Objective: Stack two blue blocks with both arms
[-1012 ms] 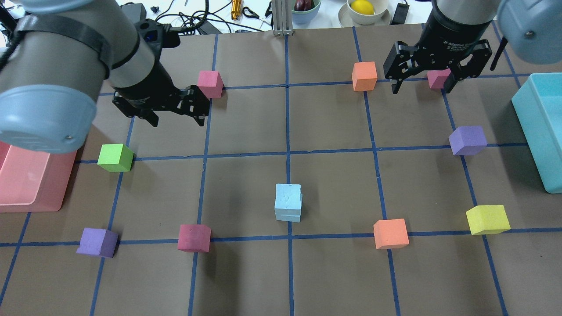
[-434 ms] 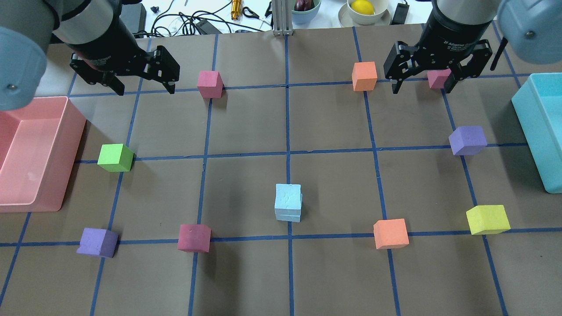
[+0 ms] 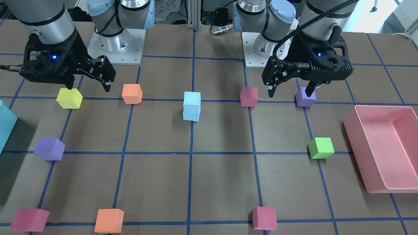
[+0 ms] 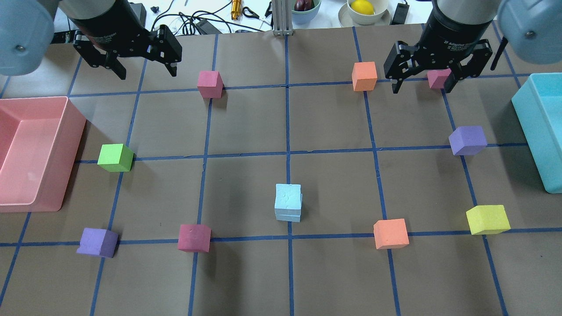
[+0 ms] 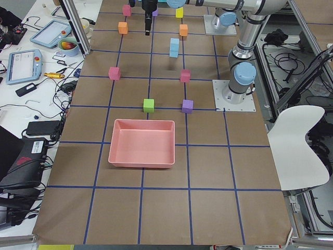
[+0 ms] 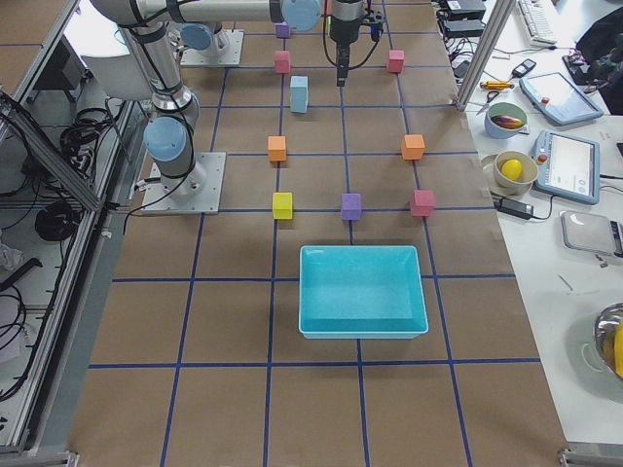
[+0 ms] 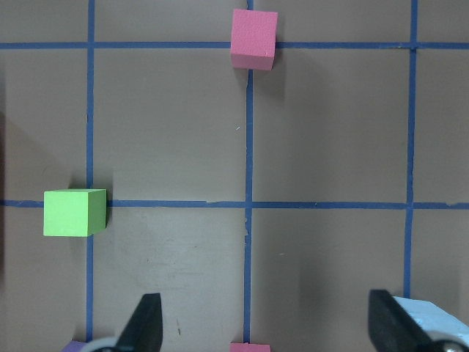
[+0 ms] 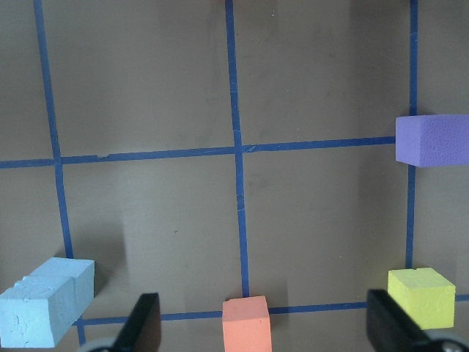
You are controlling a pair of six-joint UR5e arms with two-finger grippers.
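Note:
The two pale blue blocks (image 4: 288,202) stand stacked one on the other in the middle of the table. The stack also shows in the front view (image 3: 192,106), the right wrist view (image 8: 44,312) and the edge of the left wrist view (image 7: 440,319). My left gripper (image 4: 147,70) is open and empty, hovering at the far left, well away from the stack; in the front view (image 3: 290,93) it hangs near a purple cube (image 3: 306,98). My right gripper (image 4: 422,85) is open and empty at the far right, high above the table.
A pink bin (image 4: 66,131) sits at the left edge and a teal bin (image 4: 529,118) at the right edge. Coloured cubes are scattered around: green (image 4: 115,157), magenta (image 4: 210,84), orange (image 4: 364,76), purple (image 4: 467,140), yellow (image 4: 487,219), orange (image 4: 390,234), magenta (image 4: 194,238), purple (image 4: 97,242).
My left arm has drawn back from near the magenta cube toward the far left corner, uncovering the pink bin. The right arm and the blue stack have not moved.

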